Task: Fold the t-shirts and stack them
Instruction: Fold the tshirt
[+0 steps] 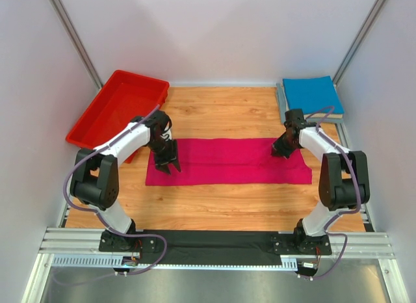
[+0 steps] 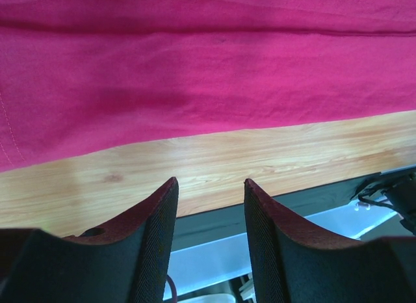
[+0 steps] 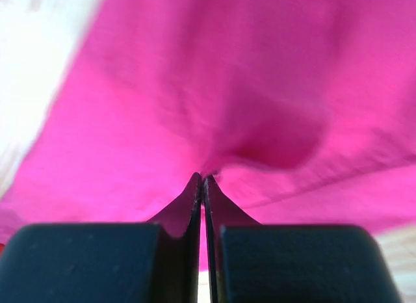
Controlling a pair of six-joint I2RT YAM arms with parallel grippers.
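The magenta-pink t-shirt (image 1: pixel 227 161) lies folded into a long flat band across the middle of the wooden table. My left gripper (image 1: pixel 170 165) is open and empty, hovering over the shirt's left end; in the left wrist view its fingers (image 2: pixel 156 231) point at bare wood below the shirt's near edge (image 2: pixel 195 75). My right gripper (image 1: pixel 281 150) is shut on the pink shirt near its far right corner; in the right wrist view the cloth (image 3: pixel 214 108) puckers at the closed tips (image 3: pixel 203 179). The folded blue t-shirt (image 1: pixel 312 95) lies at the back right, on a beige layer (image 1: pixel 281 103).
A red plastic bin (image 1: pixel 120 108) stands at the back left, close to the left arm. White walls enclose the table. A black strip and metal rail (image 1: pixel 214 241) run along the near edge.
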